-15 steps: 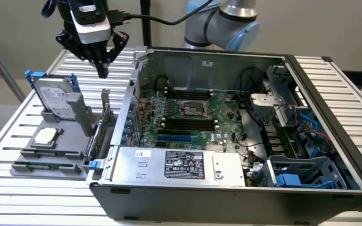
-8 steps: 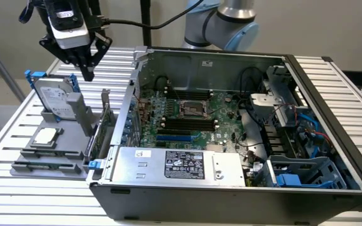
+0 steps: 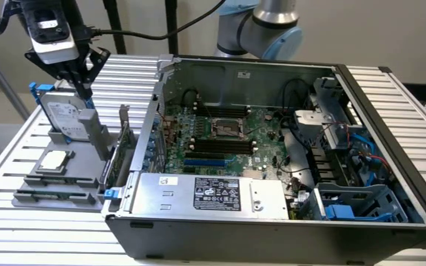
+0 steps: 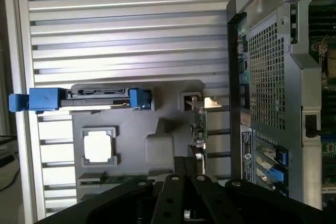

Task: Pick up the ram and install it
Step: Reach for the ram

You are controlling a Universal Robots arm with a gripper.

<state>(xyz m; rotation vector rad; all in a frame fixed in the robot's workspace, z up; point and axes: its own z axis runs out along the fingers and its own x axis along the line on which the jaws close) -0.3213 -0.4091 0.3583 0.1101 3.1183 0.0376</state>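
The ram [image 3: 54,195] is a thin green stick lying in the front groove of a grey holder tray [image 3: 31,180] at the exterior view's left. In the wrist view the ram [image 4: 123,179] shows as a green strip partly covered by the black fingers [image 4: 176,182]. My gripper [image 3: 86,91] hangs high over the back of the tray, just above the upright hard drive [image 3: 64,113], well away from the ram. Its jaws are drawn together and hold nothing. The motherboard's black slots [image 3: 221,146] lie inside the open computer case [image 3: 272,221].
On the tray also sit a square silver processor chip [image 3: 54,160] [image 4: 98,146] and an upright green card with a metal bracket [image 3: 120,147] [image 4: 199,124]. The hard drive [image 4: 84,99] has blue rails. The case wall [image 4: 268,72] stands close beside the tray. A slatted metal table [image 3: 20,233] carries everything.
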